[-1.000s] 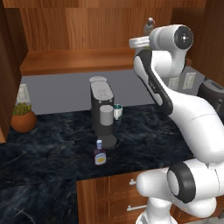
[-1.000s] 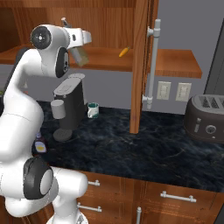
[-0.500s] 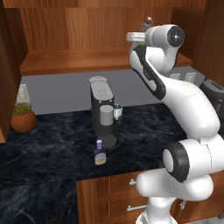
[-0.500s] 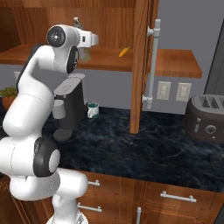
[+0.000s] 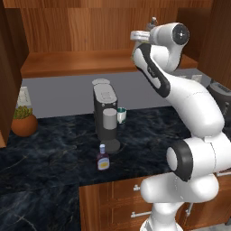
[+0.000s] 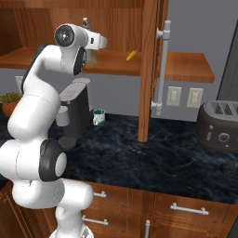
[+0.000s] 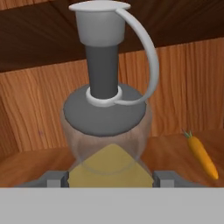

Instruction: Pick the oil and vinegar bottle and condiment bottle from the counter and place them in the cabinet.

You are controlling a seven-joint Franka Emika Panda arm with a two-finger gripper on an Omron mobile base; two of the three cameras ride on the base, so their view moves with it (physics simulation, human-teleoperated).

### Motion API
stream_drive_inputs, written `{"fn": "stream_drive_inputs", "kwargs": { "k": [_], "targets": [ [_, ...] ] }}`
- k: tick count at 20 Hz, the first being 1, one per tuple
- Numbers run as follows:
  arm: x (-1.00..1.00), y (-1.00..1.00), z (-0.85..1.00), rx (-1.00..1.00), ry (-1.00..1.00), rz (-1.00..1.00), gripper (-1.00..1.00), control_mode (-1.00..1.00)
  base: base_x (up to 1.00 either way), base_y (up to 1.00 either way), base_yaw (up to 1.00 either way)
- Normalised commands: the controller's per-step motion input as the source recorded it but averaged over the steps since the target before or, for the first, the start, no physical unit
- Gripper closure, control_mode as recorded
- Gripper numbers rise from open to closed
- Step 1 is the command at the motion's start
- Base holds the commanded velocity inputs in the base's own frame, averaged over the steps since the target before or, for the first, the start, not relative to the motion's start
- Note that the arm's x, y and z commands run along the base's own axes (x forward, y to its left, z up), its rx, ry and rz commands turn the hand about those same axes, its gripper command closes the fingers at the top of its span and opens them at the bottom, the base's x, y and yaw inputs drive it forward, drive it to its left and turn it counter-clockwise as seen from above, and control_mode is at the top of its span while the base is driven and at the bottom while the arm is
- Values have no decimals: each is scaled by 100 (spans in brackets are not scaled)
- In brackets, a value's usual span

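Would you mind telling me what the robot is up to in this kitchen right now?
The arm is raised to the cabinet shelf, its fingers closed on the oil and vinegar bottle, which sits between them over the wooden shelf near a carrot. The small condiment bottle stands on the counter in front of the coffee machine.

Two bottles: oil and vinegar bottle [image 7: 107,127], condiment bottle [image 5: 103,159] (smaller); one carrot [image 7: 201,154]; one toaster [image 6: 219,126].
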Motion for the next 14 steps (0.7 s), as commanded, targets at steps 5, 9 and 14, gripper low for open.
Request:
{"fn": "stream_drive_inputs", "kwargs": {
  "k": [5,9,14],
  "targets": [
    [9,0,0,0,3,0,100,-100,0,0,0],
    [41,0,-3,0,6,0,100,-100,0,0,0],
    [51,0,-2,-4,1,0,100,-100,0,0,0]
  ]
}}
